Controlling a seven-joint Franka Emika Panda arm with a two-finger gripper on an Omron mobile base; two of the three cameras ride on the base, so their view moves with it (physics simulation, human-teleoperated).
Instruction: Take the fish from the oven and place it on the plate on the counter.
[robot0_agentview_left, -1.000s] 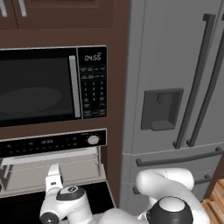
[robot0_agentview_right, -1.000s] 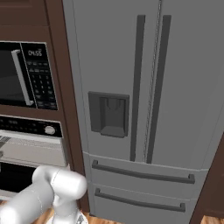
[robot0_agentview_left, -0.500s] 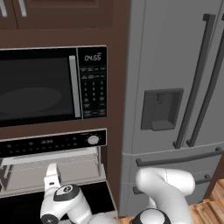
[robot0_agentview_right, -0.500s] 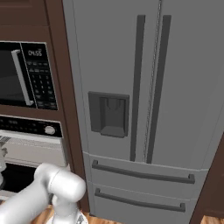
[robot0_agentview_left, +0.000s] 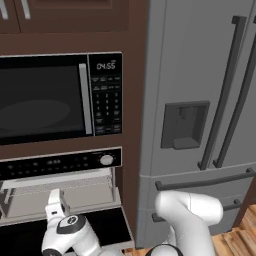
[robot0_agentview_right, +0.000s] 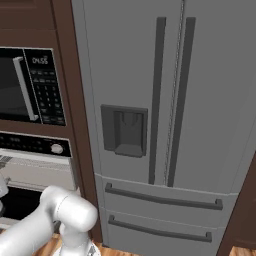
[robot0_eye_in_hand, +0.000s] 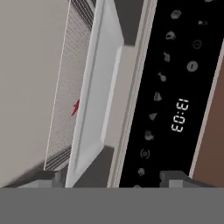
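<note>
The claw (robot0_eye_in_hand: 111, 177) hangs at the mouth of the oven (robot0_agentview_left: 60, 162), its two tips now spread wide with nothing between them. The arm's elbow has shifted a little over the last second, while the hand has moved slightly left in front of the opening. The dark glass door (robot0_agentview_left: 107, 225) lies dropped flat beneath the arm, as it did a second ago, so I judge the opening step done and the reach for the fish (robot0_eye_in_hand: 75, 108) next. The fish is a red sliver on the wire rack (robot0_eye_in_hand: 65, 78) inside, half hidden behind a silver lip (robot0_eye_in_hand: 94, 96) of the oven's frame. That lip and the black control strip (robot0_eye_in_hand: 175, 87) crowd one side of the claw's path, and the pale cavity (robot0_eye_in_hand: 26, 78) offers open room on the other. The brown cabinet post (robot0_agentview_left: 131, 175) and the fridge (robot0_agentview_left: 200, 75) hem the elbow on its right.
</note>
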